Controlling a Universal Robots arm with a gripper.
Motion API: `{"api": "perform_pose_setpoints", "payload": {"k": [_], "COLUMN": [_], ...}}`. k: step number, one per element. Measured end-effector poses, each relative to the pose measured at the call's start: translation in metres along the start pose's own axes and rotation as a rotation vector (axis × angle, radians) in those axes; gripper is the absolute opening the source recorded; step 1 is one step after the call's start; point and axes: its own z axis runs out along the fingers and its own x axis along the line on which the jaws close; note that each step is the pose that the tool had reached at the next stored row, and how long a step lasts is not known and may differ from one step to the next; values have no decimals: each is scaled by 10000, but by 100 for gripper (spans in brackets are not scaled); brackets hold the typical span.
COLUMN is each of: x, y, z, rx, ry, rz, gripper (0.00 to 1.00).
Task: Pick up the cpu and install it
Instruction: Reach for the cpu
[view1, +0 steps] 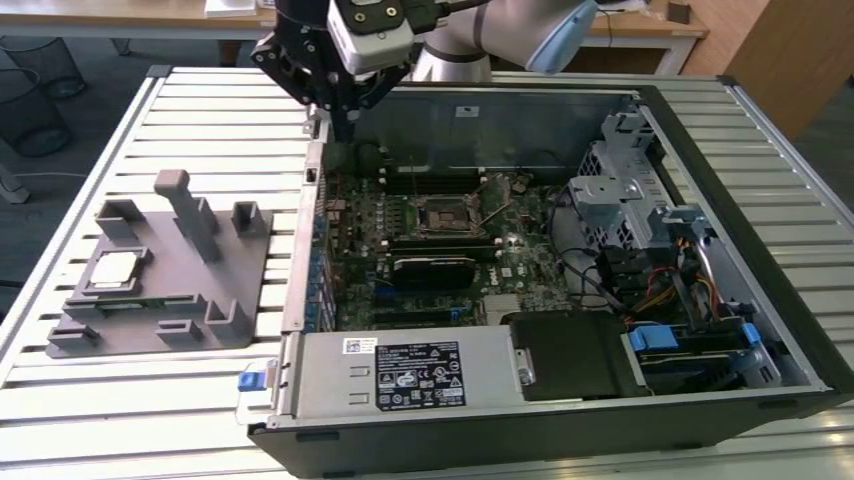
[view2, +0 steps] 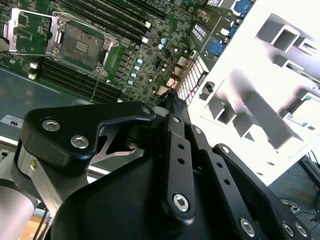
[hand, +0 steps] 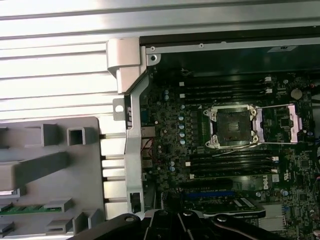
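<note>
The cpu (view1: 114, 268), a small silvery square chip, lies flat in a recess of the grey holder tray (view1: 200, 300) on the exterior view's left, outside the computer case. The motherboard's socket (view1: 441, 215) (hand: 232, 125) (view2: 82, 45) stands open and bare, its load plate (hand: 280, 122) flipped aside. My gripper (view1: 350, 122) hangs above the case's back corner nearest the tray, well away from the cpu. Its fingers (view2: 172, 115) meet at the tip, shut with nothing between them.
The open computer case (view1: 787, 330) lies on a slatted metal table (view1: 200, 110). Inside it are memory slots (hand: 227, 165), a drive cage (view1: 614, 195), cables (view1: 667, 290) and the power supply (view1: 414, 375). The tray carries upright posts (view1: 187, 205) and a green memory stick (hand: 25, 209).
</note>
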Motion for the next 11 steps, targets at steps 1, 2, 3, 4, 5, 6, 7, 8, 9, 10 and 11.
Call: {"api": "perform_pose_setpoints", "payload": {"k": [1, 2, 3, 4, 5, 6, 7, 8, 9, 10, 11], "x": [6, 14, 22, 29, 35, 41, 48, 55, 62, 70, 78], "y": [-1, -1, -2, -3, -3, -3, -4, -5, -6, -6, -7], "z": [2, 3, 5, 7, 8, 10, 11, 13, 15, 17, 18], "rx": [0, 1, 1, 0, 0, 1, 2, 1, 2, 2, 2], "ry": [2, 4, 5, 7, 9, 12, 13, 14, 17, 18, 19], "rz": [0, 0, 0, -1, 0, 0, 0, 0, 0, 1, 1], "gripper": [11, 11, 11, 11, 11, 11, 11, 11, 11, 11, 11]}}
